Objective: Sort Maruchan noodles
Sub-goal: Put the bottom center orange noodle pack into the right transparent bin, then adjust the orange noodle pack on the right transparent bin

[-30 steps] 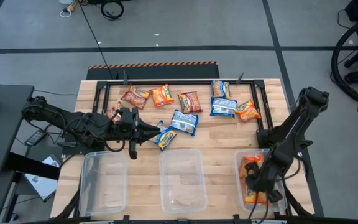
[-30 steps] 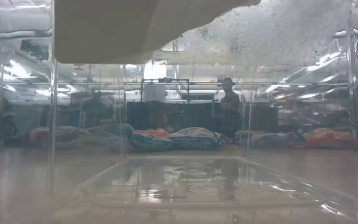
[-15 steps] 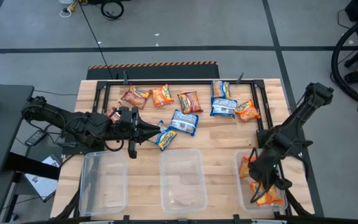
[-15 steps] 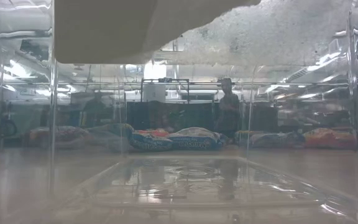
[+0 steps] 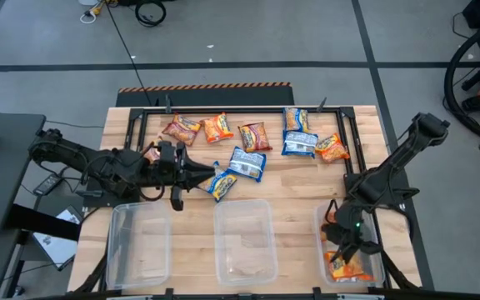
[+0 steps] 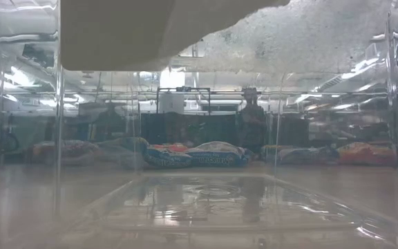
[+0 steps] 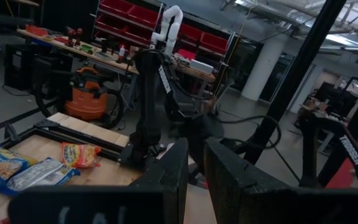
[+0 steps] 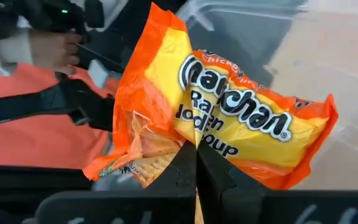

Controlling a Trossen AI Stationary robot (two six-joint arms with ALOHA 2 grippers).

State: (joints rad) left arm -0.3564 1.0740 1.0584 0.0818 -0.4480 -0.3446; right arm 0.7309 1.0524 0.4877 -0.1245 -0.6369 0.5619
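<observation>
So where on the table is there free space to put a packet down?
The left bin and middle bin hold no packets. Bare wood lies between the packets and the bins. It is crowded along the far edge and in the right bin, where the right pincer holds an orange packet.

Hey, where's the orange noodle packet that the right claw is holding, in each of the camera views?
High view: orange packet under the right claw, over the right bin, lower right.
Low view: not visible.
Left wrist view: not visible; the orange pack there lies on the table.
Right wrist view: picture centre, pinched between the fingers.
Shared landmark: the clear right bin, also behind the packet in the right wrist view.
</observation>
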